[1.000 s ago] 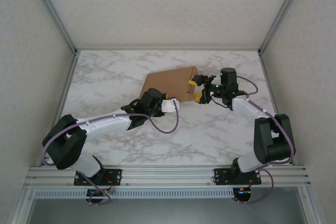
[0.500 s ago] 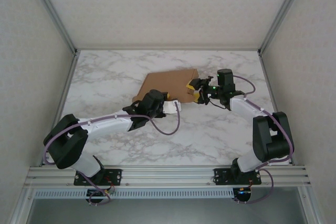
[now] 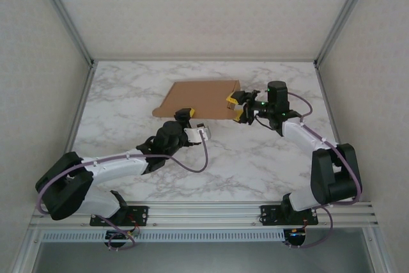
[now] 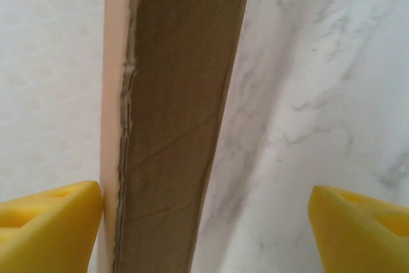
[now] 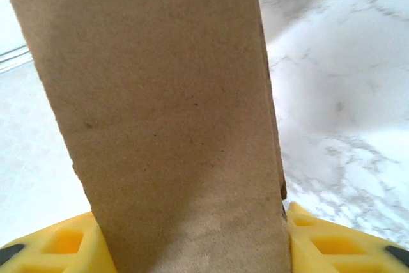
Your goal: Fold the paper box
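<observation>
A white, grey-veined marble surface (image 3: 255, 158) filled the floor of a booth with pale textured walls (image 3: 38, 62) and aluminium corner posts (image 3: 67, 23). One paper box (image 3: 201, 97) sat toward the far middle of it, a flat brown piece. There were two arms and two grippers.

From above, the box's whole outline was plain, with the right gripper (image 3: 235, 108) at its right end and the left gripper (image 3: 193, 121) just near of its front edge. The right wrist view gave the close detail. The cardboard (image 5: 160, 126) ran between both yellow pads (image 5: 51, 247), which were clamped on it. The left wrist view showed the jaws spread wide. One pad (image 4: 45, 222) sat just beside the box's edge (image 4: 179, 126), and the other stood well apart over bare marble.
</observation>
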Controlling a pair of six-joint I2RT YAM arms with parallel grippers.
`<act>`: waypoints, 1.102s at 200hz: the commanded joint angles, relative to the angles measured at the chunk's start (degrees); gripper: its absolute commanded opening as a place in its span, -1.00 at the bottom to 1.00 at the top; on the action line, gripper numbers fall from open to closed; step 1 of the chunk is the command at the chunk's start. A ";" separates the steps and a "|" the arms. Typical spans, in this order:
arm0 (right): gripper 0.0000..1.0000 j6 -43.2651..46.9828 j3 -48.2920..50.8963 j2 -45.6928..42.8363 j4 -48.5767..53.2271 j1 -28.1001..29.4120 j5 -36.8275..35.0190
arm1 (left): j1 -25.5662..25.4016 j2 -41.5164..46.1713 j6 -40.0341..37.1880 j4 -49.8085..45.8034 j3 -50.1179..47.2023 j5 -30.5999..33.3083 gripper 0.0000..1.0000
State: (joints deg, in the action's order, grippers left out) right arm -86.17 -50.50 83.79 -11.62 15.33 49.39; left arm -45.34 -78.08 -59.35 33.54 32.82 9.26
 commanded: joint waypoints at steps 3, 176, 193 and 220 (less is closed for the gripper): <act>0.00 -8.38 -0.32 -2.85 -9.42 0.74 2.42 | -0.18 -2.28 -7.69 18.52 -1.80 9.68 0.62; 0.40 -5.32 -2.54 -7.91 -1.94 2.04 1.85 | -0.62 -3.39 -15.66 11.05 6.62 13.38 -0.17; 0.49 -2.52 -3.52 -8.90 2.65 1.16 1.36 | -0.67 -1.90 -13.89 5.43 7.80 12.99 -0.18; 0.54 2.81 -4.35 -11.18 9.29 -1.02 0.38 | -0.17 0.05 -10.01 -4.44 11.04 11.31 -0.21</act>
State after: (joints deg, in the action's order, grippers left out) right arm -89.80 -52.01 75.72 -9.52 16.14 49.67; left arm -45.65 -80.90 -74.06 39.86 39.62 22.31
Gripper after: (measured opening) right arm 0.765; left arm 0.402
